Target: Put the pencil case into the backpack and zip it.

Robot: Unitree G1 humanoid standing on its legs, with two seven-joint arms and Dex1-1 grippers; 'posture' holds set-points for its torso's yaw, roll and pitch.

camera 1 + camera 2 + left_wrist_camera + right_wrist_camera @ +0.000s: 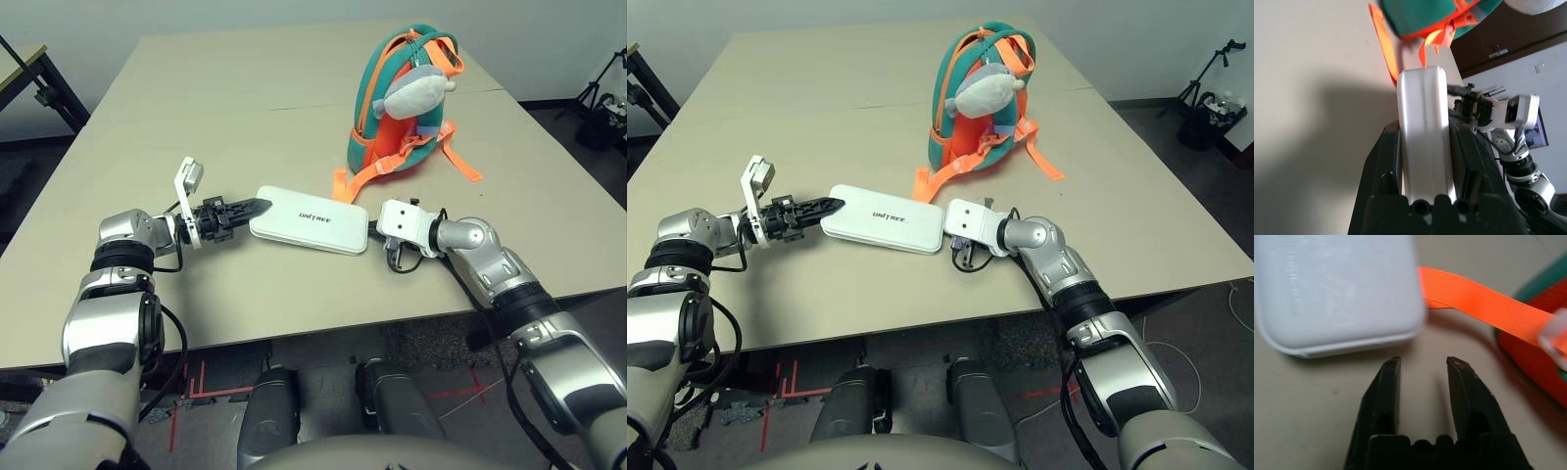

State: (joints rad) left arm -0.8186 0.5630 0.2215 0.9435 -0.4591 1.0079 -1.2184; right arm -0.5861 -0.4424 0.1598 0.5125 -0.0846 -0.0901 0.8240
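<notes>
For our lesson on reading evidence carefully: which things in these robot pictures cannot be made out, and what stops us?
- Backpack zip, open or shut: head views show only its strap side, with the plush fish in front.
- Right gripper fingers: head views hide them behind its white wrist housing.
- Pencil case lettering: the left wrist view shows only its edge, between the left gripper fingers.

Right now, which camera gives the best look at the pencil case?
The left eye view: the whole pencil case is held level above the table, lettering readable. The right eye view shows much the same. The left wrist view shows it edge-on between the left gripper fingers. The right wrist view shows only one end.
</notes>
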